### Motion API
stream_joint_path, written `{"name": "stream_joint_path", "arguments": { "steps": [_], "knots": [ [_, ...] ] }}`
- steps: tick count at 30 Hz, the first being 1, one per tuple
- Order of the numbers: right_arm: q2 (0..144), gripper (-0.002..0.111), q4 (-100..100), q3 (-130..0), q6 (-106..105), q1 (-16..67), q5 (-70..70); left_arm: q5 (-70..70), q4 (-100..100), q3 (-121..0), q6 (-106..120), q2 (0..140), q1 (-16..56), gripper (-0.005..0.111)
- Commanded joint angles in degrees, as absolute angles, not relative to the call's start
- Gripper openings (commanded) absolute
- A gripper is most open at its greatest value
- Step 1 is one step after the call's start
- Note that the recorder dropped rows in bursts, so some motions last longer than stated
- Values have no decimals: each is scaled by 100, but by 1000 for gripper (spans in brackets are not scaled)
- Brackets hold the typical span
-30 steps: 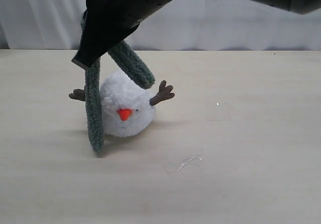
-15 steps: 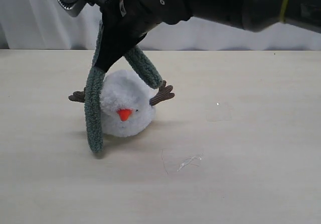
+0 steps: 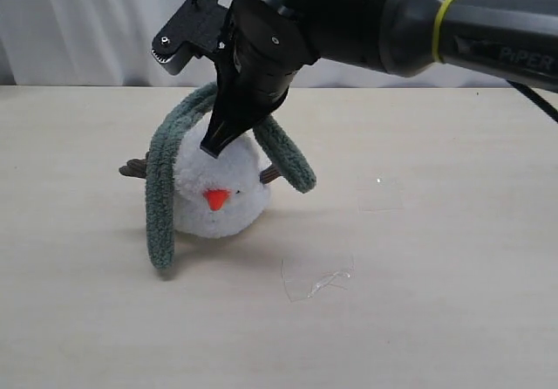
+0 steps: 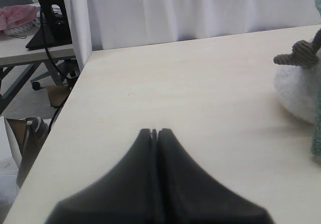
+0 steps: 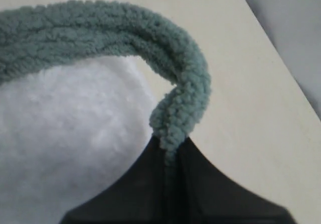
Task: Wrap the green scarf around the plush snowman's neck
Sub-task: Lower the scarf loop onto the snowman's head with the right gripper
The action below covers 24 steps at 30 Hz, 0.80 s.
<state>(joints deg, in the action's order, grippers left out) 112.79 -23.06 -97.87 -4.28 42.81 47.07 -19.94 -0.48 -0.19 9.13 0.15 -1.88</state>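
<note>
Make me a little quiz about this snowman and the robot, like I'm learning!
1. True or false: the right claw is shut on the scarf.
2. The scarf is: A under the snowman, B draped over its top, C rolled into a ball.
3. Fill in: the left claw is ____, holding nothing.
Key: 1 true; 2 B; 3 shut.

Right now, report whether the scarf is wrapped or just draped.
Draped: the green scarf arches over the plush snowman, ends hanging apart.
</note>
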Motion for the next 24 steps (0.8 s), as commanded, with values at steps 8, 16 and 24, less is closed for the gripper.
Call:
{"name": "stream_joint_path", "arguments": {
  "steps": [8,16,24],
  "knots": [
    [11512,4,-2275,-9686,-78,4244,5095,-1900,-65,0,920,0,-194,0],
    [11553,4,-1182,-9616,63,3977,5037,-1900,-65,0,920,0,-194,0],
    [11636,4,-69,-9616,-81,3515,4865,-1900,-65,0,920,0,-194,0]
  ]
}}
